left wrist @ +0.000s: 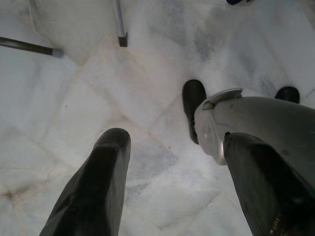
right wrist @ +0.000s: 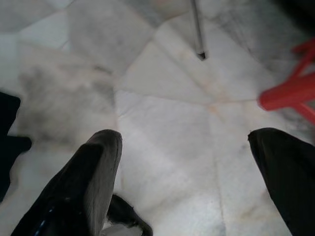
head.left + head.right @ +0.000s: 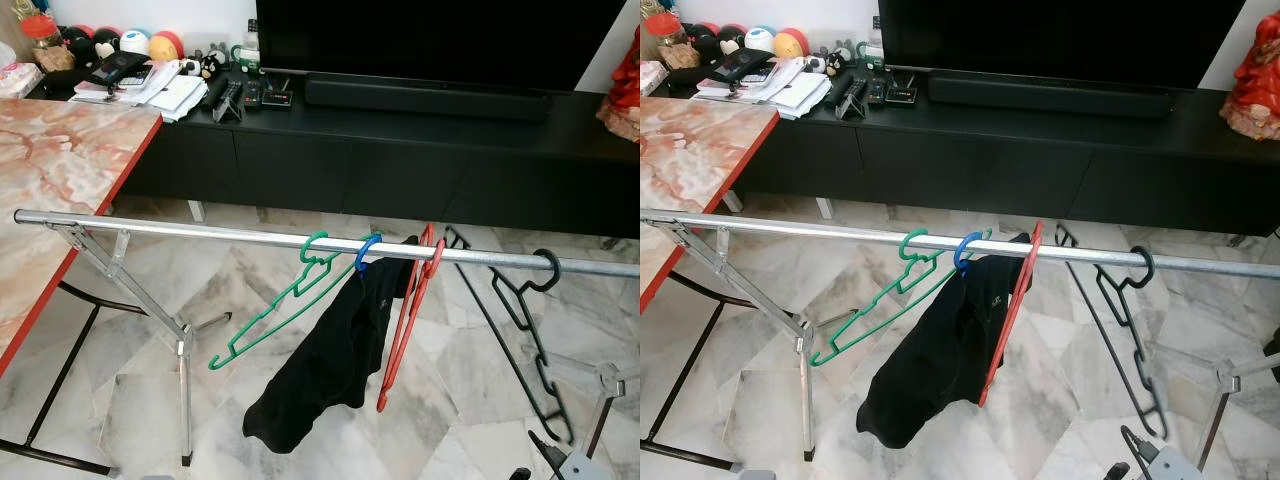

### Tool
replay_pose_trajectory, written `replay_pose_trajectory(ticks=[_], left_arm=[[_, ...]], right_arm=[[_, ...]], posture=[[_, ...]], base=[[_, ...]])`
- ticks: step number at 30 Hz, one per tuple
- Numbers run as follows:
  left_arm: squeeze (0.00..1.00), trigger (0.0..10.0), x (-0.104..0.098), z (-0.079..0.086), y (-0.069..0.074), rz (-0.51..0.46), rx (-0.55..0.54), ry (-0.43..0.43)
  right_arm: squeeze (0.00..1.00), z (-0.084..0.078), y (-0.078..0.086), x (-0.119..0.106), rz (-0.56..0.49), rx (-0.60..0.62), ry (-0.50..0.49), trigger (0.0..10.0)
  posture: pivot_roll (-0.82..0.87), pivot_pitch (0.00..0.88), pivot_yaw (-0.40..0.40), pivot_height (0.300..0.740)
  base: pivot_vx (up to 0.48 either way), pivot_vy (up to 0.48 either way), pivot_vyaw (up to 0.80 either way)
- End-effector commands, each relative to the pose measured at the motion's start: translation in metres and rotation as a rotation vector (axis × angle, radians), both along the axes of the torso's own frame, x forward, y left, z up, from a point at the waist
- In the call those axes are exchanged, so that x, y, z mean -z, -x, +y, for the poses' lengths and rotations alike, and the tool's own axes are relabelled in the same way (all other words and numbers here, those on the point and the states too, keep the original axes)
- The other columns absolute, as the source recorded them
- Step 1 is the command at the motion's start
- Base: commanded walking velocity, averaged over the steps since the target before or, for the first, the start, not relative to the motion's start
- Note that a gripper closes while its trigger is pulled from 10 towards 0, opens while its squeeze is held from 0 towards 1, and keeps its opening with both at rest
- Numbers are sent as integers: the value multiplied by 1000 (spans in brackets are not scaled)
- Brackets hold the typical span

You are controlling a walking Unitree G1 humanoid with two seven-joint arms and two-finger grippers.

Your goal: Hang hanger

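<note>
A metal rail (image 3: 200, 230) runs across the room on a folding stand. On it hang a green hanger (image 3: 270, 310), a blue-hooked hanger carrying a black garment (image 3: 325, 375), a red hanger (image 3: 405, 315) and a black hanger (image 3: 525, 310) furthest right. All hang tilted. My left gripper (image 1: 174, 140) is open and empty, pointing down at the marble floor beside my own foot (image 1: 193, 105). My right gripper (image 2: 184, 140) is also open and empty above the floor, with part of the red hanger (image 2: 288, 93) off to one side. My right arm (image 3: 580, 465) shows low, under the black hanger.
A marble-topped table (image 3: 60, 160) with a red edge stands on the left. A long black TV cabinet (image 3: 400, 165) runs behind the rail, with remotes and papers on its left end. The stand's legs (image 3: 182, 360) spread over the floor below the rail.
</note>
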State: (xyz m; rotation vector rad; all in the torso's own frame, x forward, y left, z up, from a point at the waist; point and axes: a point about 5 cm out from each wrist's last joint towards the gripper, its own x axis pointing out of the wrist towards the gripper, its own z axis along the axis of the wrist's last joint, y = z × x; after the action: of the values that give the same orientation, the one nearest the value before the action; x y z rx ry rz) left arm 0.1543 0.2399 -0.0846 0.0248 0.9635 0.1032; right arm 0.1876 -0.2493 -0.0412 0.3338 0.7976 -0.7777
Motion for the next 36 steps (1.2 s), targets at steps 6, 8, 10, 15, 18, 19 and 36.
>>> replay_pose_trajectory(ticks=[6,8,10,15,18,19,36], left_arm=[[0,10000,8,3,22,67,-22,12],[0,10000,8,2,23,69,-20,11],[0,10000,9,0,25,71,-15,12],[0,10000,10,-4,23,61,-9,-7],[0,10000,10,-9,21,51,-22,-1],[0,10000,10,-9,21,51,-22,-1],[0,10000,10,-11,21,45,-7,7]], right_arm=[[0,34,-2,26,66,-363,-102,10000],[0,40,-1,30,89,-468,-82,10000],[0,49,2,36,117,-614,-75,10000],[0,47,10,42,156,-675,-39,10000],[0,48,3,39,108,-654,-49,10000],[0,48,3,39,108,-654,-49,10000],[0,60,20,50,114,-622,-100,10000]], posture=[[-42,122,-60,740],[-45,117,-58,740],[-47,109,-56,740],[-29,89,-56,740],[-29,75,-51,740],[-29,75,-51,740],[-25,56,-34,740]], base=[[0,0,0],[0,0,0],[0,0,0],[0,0,0],[0,0,0],[0,0,0],[-101,0,0]])
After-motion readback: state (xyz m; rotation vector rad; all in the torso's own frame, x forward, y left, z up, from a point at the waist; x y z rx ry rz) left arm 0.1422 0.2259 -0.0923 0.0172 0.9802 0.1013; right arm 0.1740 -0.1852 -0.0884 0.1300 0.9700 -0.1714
